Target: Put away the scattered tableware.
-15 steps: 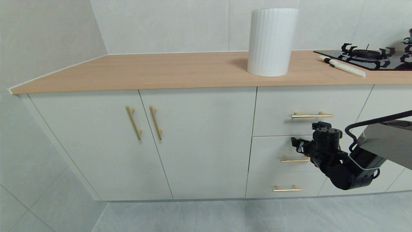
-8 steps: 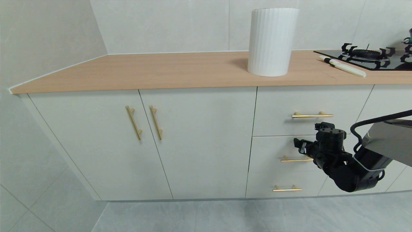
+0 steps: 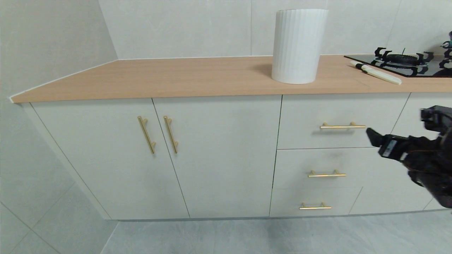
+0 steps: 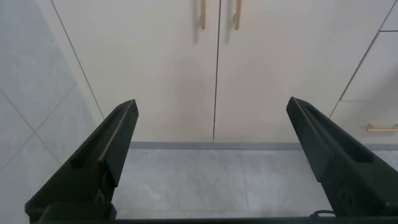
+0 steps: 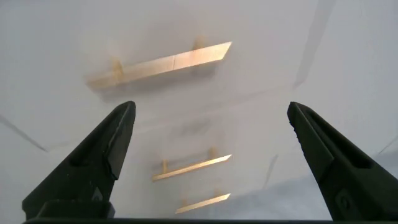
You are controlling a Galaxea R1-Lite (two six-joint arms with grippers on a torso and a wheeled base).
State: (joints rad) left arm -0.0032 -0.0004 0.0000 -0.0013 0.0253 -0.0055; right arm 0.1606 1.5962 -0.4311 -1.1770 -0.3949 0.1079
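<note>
Head view: cream-handled knife lying far right on the wooden countertop, by the black gas hob; black right gripper near the top drawer's gold bar handle, white label unreadable. Left wrist view: black left gripper spread wide, empty. Right wrist view: right gripper spread wide, empty.

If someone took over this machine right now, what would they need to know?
Left gripper: open, empty, low in front of the cupboard doors.
Right gripper: open, empty, near the top drawer handle, not gripping it.
Things: a cream utensil lies on the counter beside the hob; a white ribbed canister stands nearby. The drawers are shut.
Done: nothing put away yet.
Left: probably open a drawer, then stow the utensil.
</note>
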